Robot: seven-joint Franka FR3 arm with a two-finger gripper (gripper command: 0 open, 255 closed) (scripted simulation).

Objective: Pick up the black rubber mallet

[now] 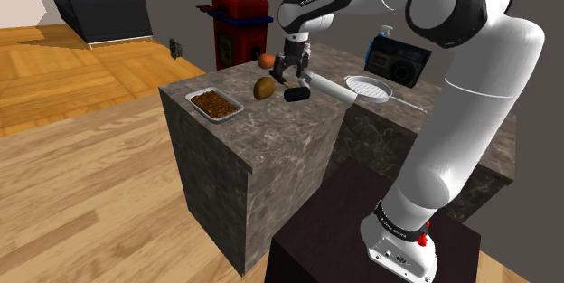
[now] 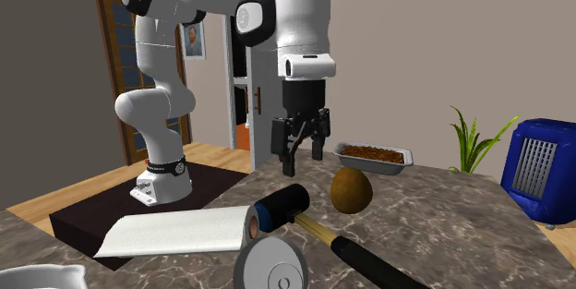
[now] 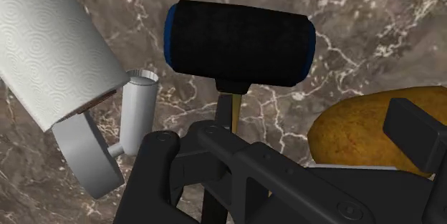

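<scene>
The mallet lies flat on the dark marble counter [image 1: 271,136]. Its black head [image 3: 240,42] with blue end faces [image 2: 282,208] points toward the paper towel roll, and a tan neck [image 3: 233,108] leads to a black handle [image 2: 369,261]. In the shoulder view the mallet head [image 1: 296,94] lies just below my gripper [image 1: 291,73]. My gripper [image 2: 302,146] hangs open above the counter, over the handle's neck and clear of it. Nothing sits between the fingers [image 3: 414,131]. My gripper [image 3: 286,142] is beside a brown potato.
A brown potato [image 2: 352,190] lies close beside the mallet handle. A toppled paper towel roll [image 2: 180,232] on a grey holder [image 3: 89,154] lies at the head's other side. Also on the counter are a food tray [image 2: 373,156], a strainer [image 1: 369,87], a radio [image 1: 398,60] and a red ball [image 1: 267,60].
</scene>
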